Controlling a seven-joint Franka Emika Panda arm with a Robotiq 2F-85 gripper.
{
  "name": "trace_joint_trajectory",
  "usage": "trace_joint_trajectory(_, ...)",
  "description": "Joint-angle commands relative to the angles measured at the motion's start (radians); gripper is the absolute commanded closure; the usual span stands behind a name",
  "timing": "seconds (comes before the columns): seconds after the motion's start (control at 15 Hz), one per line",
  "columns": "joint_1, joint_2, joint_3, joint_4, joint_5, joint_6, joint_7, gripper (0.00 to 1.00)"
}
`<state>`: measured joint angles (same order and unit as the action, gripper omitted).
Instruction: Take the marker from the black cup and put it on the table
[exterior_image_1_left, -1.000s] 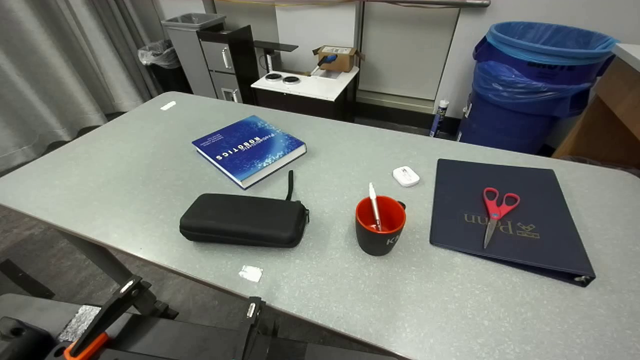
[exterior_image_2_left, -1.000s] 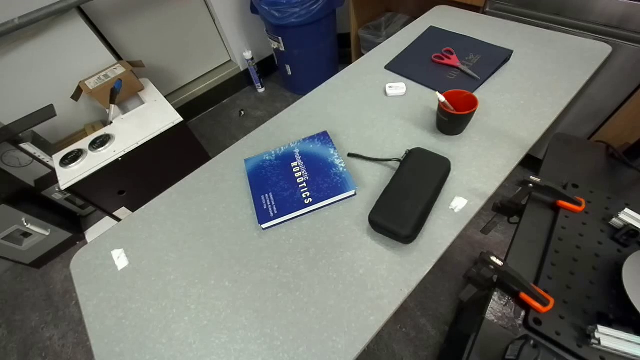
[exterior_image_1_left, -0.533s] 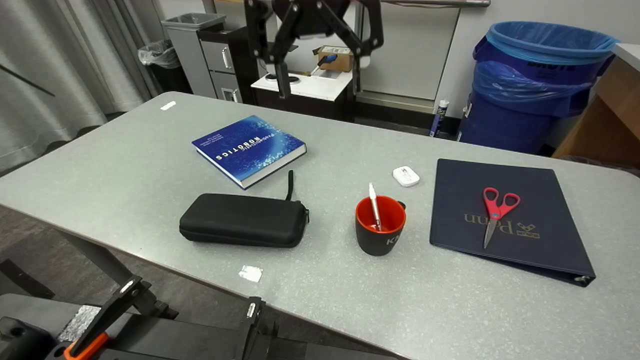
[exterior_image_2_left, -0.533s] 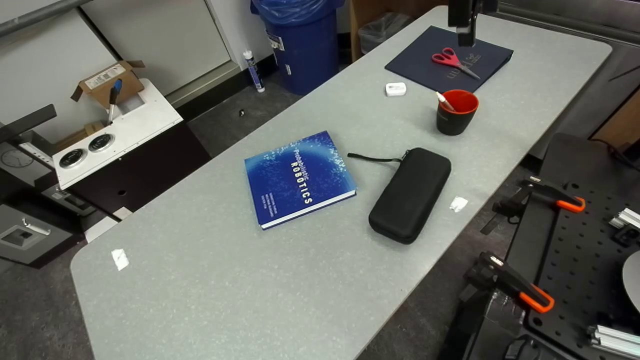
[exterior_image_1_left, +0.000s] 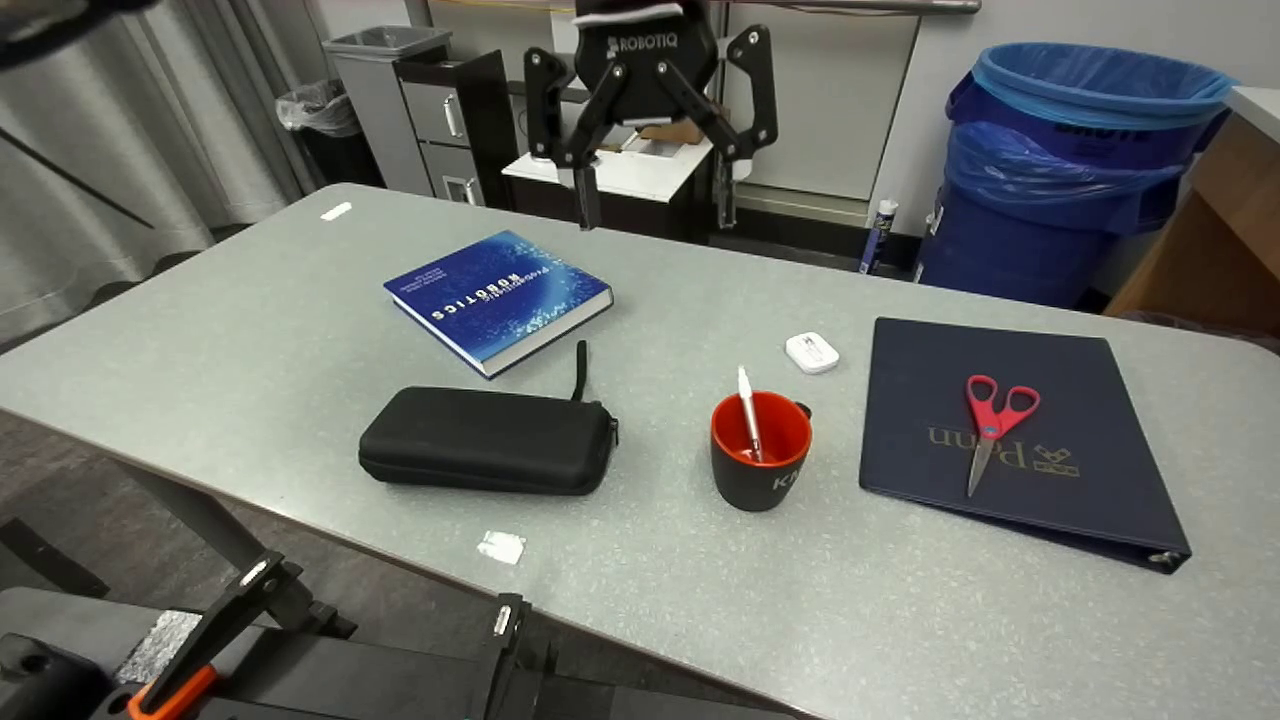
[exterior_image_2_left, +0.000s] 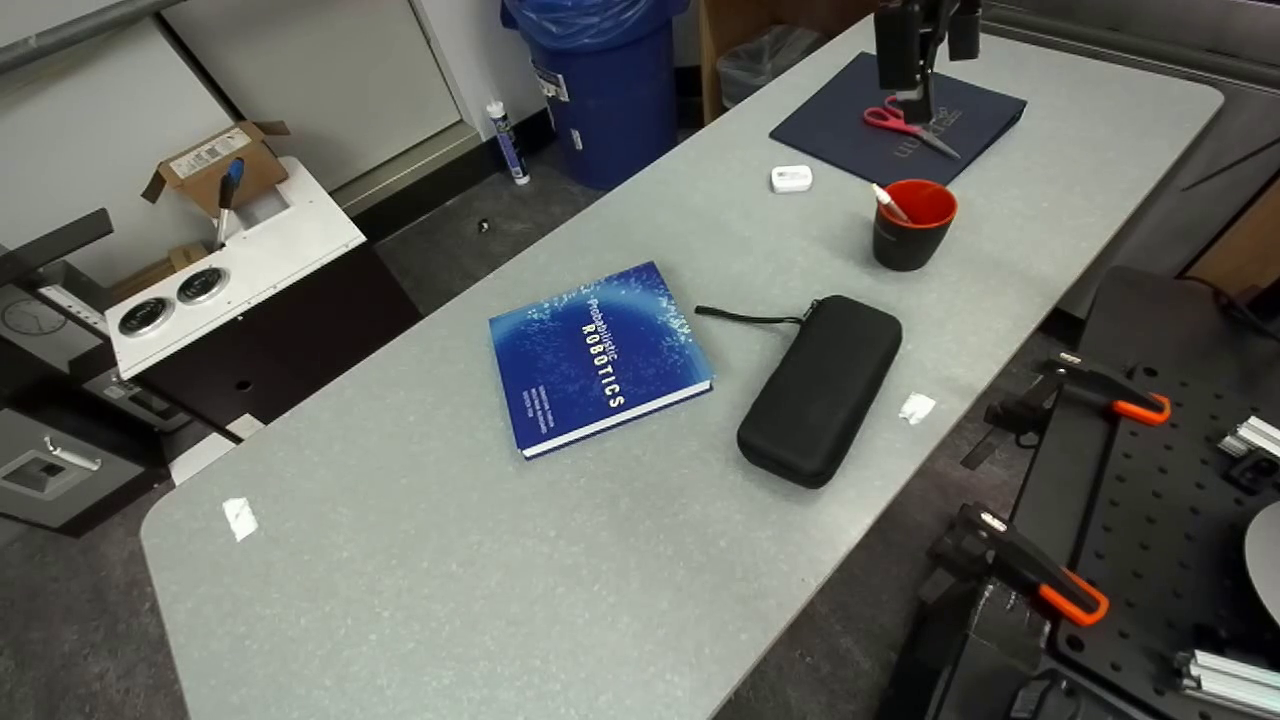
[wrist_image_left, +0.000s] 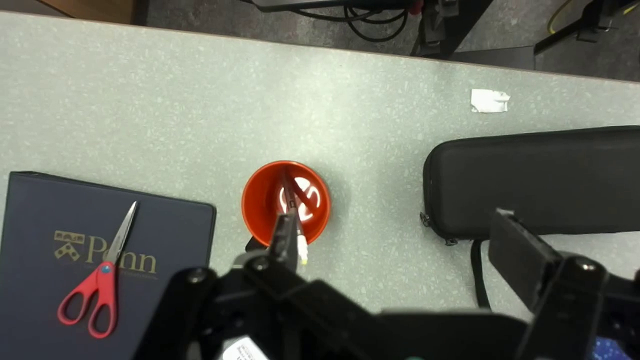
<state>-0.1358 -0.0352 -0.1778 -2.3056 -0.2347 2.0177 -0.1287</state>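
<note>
The black cup (exterior_image_1_left: 745, 492) stands upright on the light-grey table (exterior_image_1_left: 680, 590). It is black outside and red inside. It also shows in an exterior view (exterior_image_2_left: 903, 250) and in the wrist view (wrist_image_left: 257, 200). The marker (exterior_image_1_left: 749, 412), thin and whitish, leans in the cup with its white end above the rim. It also shows in an exterior view (exterior_image_2_left: 888, 202) and in the wrist view (wrist_image_left: 302, 246). My gripper (exterior_image_1_left: 656, 205) is open and empty, high above the table. In the wrist view, one finger of the gripper (wrist_image_left: 395, 240) overlaps the cup and marker.
A black zipped case (exterior_image_1_left: 488, 440) lies beside the cup. A blue book (exterior_image_1_left: 500, 300) lies behind the case. A small white box (exterior_image_1_left: 812, 353) sits behind the cup. A dark binder (exterior_image_1_left: 1010, 430) with red-handled scissors (exterior_image_1_left: 988, 425) lies on the cup's other side.
A second ago my gripper was out of view. It has come in from the top in both exterior views and moved lower, open. The cup, marker and other objects have not moved.
</note>
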Motion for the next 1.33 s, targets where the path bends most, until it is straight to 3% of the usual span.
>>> trace_joint_trajectory(0.0,-0.019,0.105,-0.005,0.044,0.026,0.024,-0.012,0.00)
trace_joint_trajectory(0.53,-0.049,0.404,-0.026,0.171,0.036,0.188,0.176,0.00)
trace_joint_trajectory(1.0,-0.034,0.600,-0.035,0.347,0.057,0.156,0.318,0.00)
trace_joint_trajectory(1.27,-0.023,0.613,-0.042,0.360,0.045,0.095,0.348,0.00)
